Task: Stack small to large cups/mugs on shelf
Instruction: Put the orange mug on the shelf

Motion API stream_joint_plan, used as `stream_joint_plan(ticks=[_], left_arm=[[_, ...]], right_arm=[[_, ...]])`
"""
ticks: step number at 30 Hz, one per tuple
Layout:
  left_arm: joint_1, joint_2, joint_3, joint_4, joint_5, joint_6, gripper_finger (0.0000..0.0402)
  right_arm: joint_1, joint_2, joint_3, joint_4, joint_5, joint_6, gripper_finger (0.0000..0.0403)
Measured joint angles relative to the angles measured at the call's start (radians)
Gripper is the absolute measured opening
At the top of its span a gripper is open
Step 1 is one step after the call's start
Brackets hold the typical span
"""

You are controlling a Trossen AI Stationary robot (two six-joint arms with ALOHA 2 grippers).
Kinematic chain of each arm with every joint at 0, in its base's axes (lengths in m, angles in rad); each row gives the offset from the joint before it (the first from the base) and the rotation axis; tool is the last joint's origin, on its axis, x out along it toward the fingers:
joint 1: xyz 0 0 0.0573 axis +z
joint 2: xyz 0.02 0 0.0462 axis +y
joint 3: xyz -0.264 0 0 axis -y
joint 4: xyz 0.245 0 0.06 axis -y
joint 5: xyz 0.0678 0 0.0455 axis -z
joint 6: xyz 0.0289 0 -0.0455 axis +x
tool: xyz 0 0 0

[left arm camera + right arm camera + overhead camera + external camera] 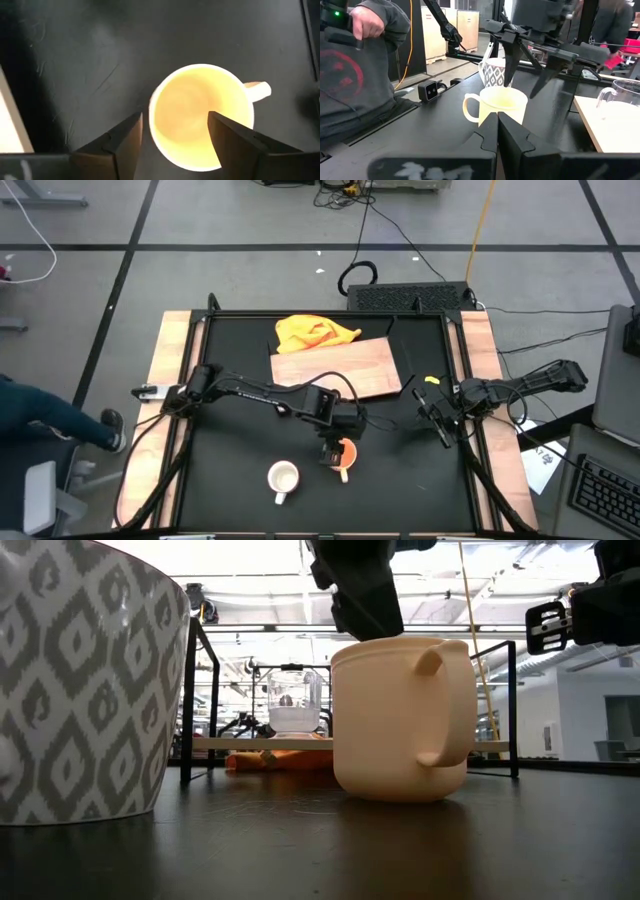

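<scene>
The yellow-orange mug (346,452) stands upright on the black table, right of centre near the front, handle toward the near edge. It also shows in the left wrist view (200,115). My left gripper (332,446) is open just above its rim, pointing down. The white patterned mug (283,477) stands upright to its left. The clear glass cup (293,705) stands on the wooden shelf board (335,367) at the far side. My right gripper (437,420) is shut and empty at the table's right. My left gripper comes from above, pointing down, and straddles the mug's wall on the side away from the handle (152,117). One finger (230,137) is over the inside and one (125,142) is outside. I cannot tell whether either finger touches the mug.
A yellow cloth (315,332) lies at the board's far left corner. A person in a grey top (360,75) is beside the table's left edge. Bare black table lies between the mugs and the board.
</scene>
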Motion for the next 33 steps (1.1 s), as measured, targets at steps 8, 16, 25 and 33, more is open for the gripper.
stream_joint_plan(ticks=[8, 16, 25, 33], left_arm=[[0.026, 0.0, -0.019, 0.002, 0.008, -0.008, 0.0212], [0.024, 0.0, -0.054, 0.037, 0.044, -0.005, 0.0209], [0.024, 0.0, -0.081, 0.052, 0.045, -0.002, 0.0209], [0.024, 0.0, -0.082, 0.056, 0.045, 0.0, 0.0209]], right_arm=[[0.0, 0.0, 0.0, 0.0, 0.0, 0.0, 0.0], [0.0, 0.0, 0.0, 0.0, 0.0, -0.002, 0.0], [0.0, 0.0, 0.0, 0.0, 0.0, -0.003, 0.0], [0.0, 0.0, 0.0, 0.0, 0.0, -0.001, 0.0]])
